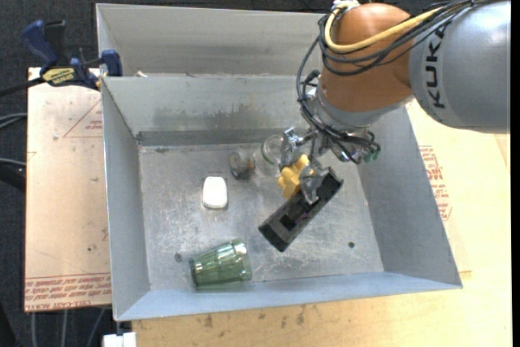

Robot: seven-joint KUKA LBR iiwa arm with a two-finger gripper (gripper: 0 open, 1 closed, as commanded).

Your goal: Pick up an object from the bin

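The gripper point(313, 181) is seen low in the right half of the bin point(122, 199), hung under the orange cover point(366, 53) of the arm point(475, 69), with cables bunched round the wrist. Whether it is open or closed cannot be told; its tip is hidden in the clutter of wrist parts.

A black bar point(294, 215) is laid slantwise right under the gripper. Its upper end is met by the gripper tip and its lower end is pointed down-left, away from the gripper. No lift is seen; the bar is flat on the bin floor.

A yellow piece point(289, 177) is tucked just left of the gripper, touching the bar's upper end or close to it; which one cannot be told. A clear glass point(274, 149) is set up-left of the gripper, near the yellow piece. A small grey lump point(240, 165) is placed further left, just beside the glass.

A white block point(214, 193) is found well to the left of the gripper, on its own. A green cup point(220, 264) is tipped on its side, far down-left of the gripper, near the front wall.
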